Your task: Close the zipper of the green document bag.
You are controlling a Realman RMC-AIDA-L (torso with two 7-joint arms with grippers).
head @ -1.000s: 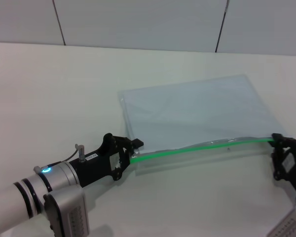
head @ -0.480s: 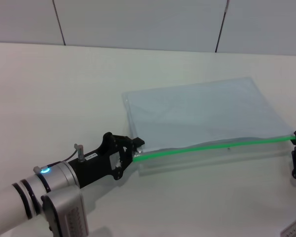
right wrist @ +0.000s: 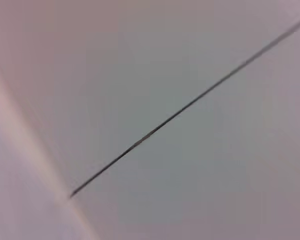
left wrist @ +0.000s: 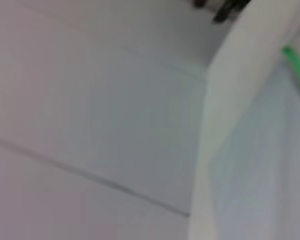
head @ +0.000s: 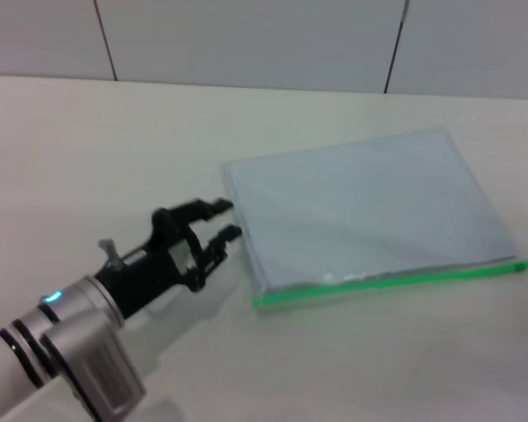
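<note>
The green document bag [head: 361, 207] lies flat on the white table, pale blue-grey sheets showing through it. Its zipper [head: 387, 280] runs as a bright green strip along the near long edge, lying straight on the table; I cannot make out the slider tab. My left gripper [head: 231, 219] hovers open just left of the bag's left short edge, touching nothing. The left wrist view shows the bag [left wrist: 260, 175] and a short piece of the green zipper [left wrist: 297, 70]. My right gripper is out of the head view, and the right wrist view shows wall and a strip of the table.
The white table [head: 114, 158] stretches wide to the left of and behind the bag. A grey panelled wall [head: 246, 35] rises behind it.
My left gripper has let go of the bag's near left corner, opened and drawn back to the left. The lifted green edge has dropped flat. The right gripper has left the view to the right.
</note>
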